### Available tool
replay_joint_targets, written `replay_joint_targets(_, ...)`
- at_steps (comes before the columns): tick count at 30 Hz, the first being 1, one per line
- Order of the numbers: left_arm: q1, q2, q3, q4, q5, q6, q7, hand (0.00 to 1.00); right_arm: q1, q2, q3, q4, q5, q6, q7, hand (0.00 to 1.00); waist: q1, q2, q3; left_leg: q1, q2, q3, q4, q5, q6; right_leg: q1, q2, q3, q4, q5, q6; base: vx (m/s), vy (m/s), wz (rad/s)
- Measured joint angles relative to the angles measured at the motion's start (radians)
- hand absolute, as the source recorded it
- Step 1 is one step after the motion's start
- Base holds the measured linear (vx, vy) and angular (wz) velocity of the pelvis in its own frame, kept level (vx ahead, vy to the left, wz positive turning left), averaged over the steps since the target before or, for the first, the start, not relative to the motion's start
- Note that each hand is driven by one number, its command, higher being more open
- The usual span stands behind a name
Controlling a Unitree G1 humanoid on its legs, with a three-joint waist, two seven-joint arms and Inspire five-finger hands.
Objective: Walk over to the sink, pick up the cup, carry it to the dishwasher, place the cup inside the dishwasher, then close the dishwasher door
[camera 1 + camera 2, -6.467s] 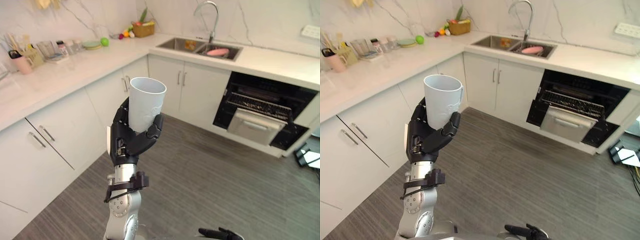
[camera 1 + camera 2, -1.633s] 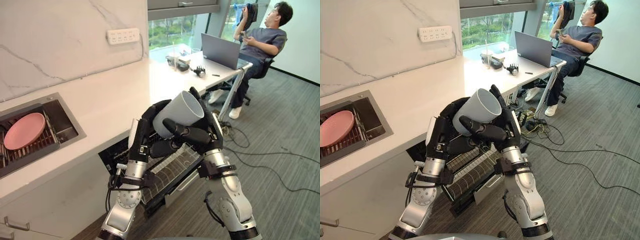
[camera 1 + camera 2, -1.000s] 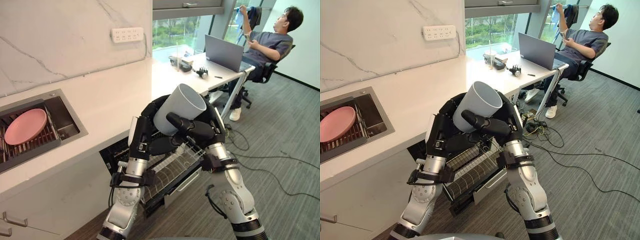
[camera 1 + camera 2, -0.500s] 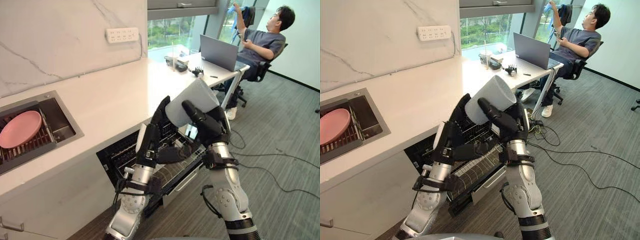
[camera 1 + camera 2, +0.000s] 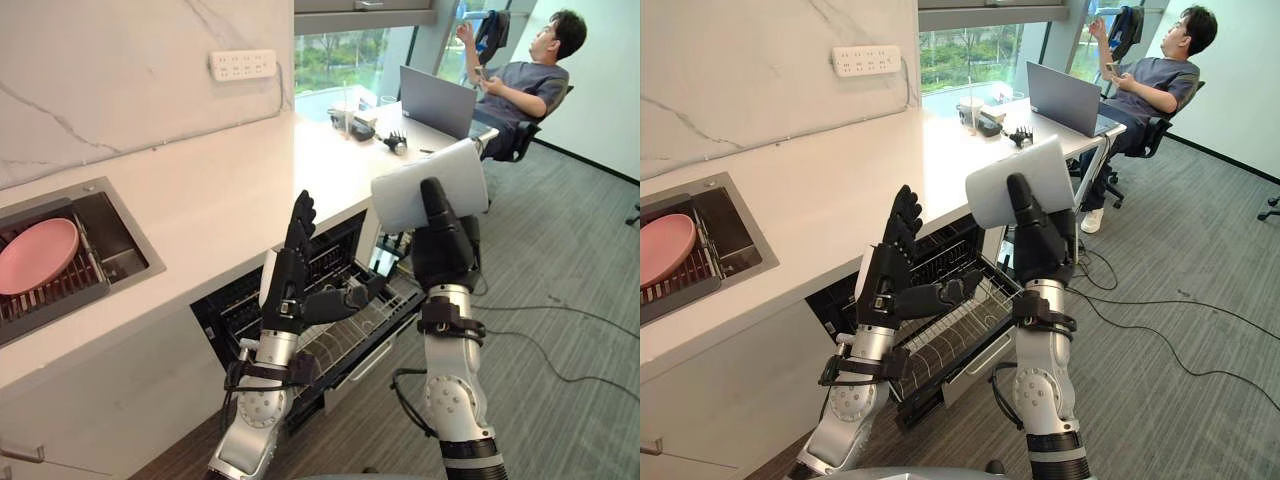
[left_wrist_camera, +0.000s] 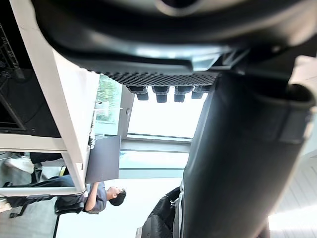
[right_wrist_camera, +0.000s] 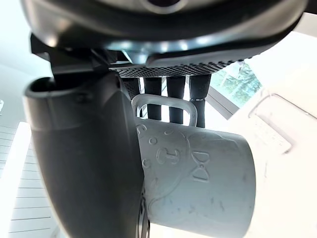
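Pale grey plastic cup (image 5: 430,186) is clasped in my right hand (image 5: 442,248), lying on its side with its long axis left-right. The open dishwasher's wire rack (image 5: 350,335) sits below and left of it. Left hand (image 5: 288,285) is nearer the rack, fingers straight, empty.

Both silver-grey forearms stand nearly upright, side by side. The dark left hand (image 5: 285,290) is spread flat, its fingers (image 5: 302,215) straight up and the thumb stuck out toward the other arm. The dark right hand (image 5: 440,250), higher, wraps its fingers and thumb round a pale grey plastic cup (image 5: 425,190) tipped sideways.
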Motion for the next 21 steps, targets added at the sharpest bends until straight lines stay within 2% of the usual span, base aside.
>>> replay_joint_targets(1,0.000,0.000,0.001,0.014,-0.054,0.044,-0.054,1.00,0.001,0.000,-0.017,0.000,0.000,0.000,0.000,0.00,0.000,0.000,0.002,0.003,-0.001,-0.004,-0.002,0.000,0.000,0.005,-0.001,-0.006,0.000,0.000,0.000,-0.01,-0.006,0.07)
replay_joint_targets(3,0.000,0.001,0.008,0.071,-0.112,0.096,-0.107,1.00,0.001,0.001,-0.045,-0.001,-0.001,0.000,0.000,0.00,0.000,0.000,0.003,0.006,-0.002,-0.005,-0.005,0.000,0.001,0.007,-0.002,-0.009,0.000,0.000,0.001,-0.01,-0.004,0.03)
replay_joint_targets(5,0.005,0.001,0.020,0.135,-0.130,0.143,-0.118,1.00,0.001,0.000,-0.070,-0.003,-0.004,0.001,0.000,0.00,-0.001,0.000,0.008,0.006,-0.003,-0.006,-0.006,0.001,0.001,0.007,-0.003,-0.013,0.000,0.000,0.001,-0.02,-0.009,0.01)
replay_joint_targets(8,0.034,0.000,0.082,0.209,-0.129,0.208,-0.127,1.00,0.002,-0.016,-0.143,-0.004,-0.020,0.042,0.000,0.00,-0.004,0.000,0.021,0.000,-0.003,-0.015,-0.008,0.002,0.001,0.007,-0.003,-0.024,0.000,-0.001,0.002,-0.03,-0.025,0.10)
replay_joint_targets(12,0.072,0.004,0.210,0.280,-0.086,0.272,-0.111,1.00,0.047,-0.076,-0.232,0.000,-0.085,0.158,0.008,0.00,-0.003,0.001,0.029,-0.018,-0.006,-0.054,-0.019,0.017,0.002,0.007,-0.007,-0.064,0.000,-0.003,0.004,-0.02,-0.025,0.29)
replay_joint_targets(13,0.086,0.005,0.268,0.300,-0.085,0.288,-0.094,1.00,0.059,-0.095,-0.251,0.009,-0.119,0.212,0.021,0.00,-0.003,0.000,0.030,-0.024,-0.007,-0.068,-0.022,0.022,0.003,0.008,-0.008,-0.080,0.000,-0.003,0.004,-0.01,-0.024,0.28)
replay_joint_targets(14,0.091,0.004,0.291,0.311,-0.085,0.290,-0.087,1.00,0.060,-0.103,-0.253,0.018,-0.133,0.229,0.027,0.00,-0.003,0.000,0.030,-0.025,-0.007,-0.072,-0.023,0.024,0.003,0.008,-0.009,-0.084,0.000,-0.003,0.004,-0.01,-0.016,0.29)
replay_joint_targets(16,0.118,0.004,0.367,0.321,-0.073,0.299,-0.069,1.00,0.061,-0.131,-0.264,0.061,-0.184,0.300,0.065,0.00,0.002,-0.001,0.030,-0.036,-0.012,-0.097,-0.026,0.031,0.006,0.011,-0.014,-0.111,0.000,-0.003,0.004,-0.03,-0.001,0.33)
replay_joint_targets(18,0.132,0.004,0.396,0.321,-0.054,0.301,-0.061,1.00,0.061,-0.148,-0.265,0.094,-0.218,0.334,0.092,0.00,0.005,-0.001,0.031,-0.045,-0.018,-0.122,-0.028,0.038,0.008,0.017,-0.020,-0.136,0.000,-0.005,0.008,-0.02,0.007,0.45)
replay_joint_targets(21,0.161,0.004,0.426,0.326,-0.023,0.312,-0.061,1.00,0.061,-0.174,-0.259,0.157,-0.292,0.389,0.141,0.00,0.034,-0.002,0.031,-0.047,-0.029,-0.159,-0.042,0.052,0.013,0.032,-0.029,-0.173,0.000,-0.010,0.013,-0.03,0.015,0.40)
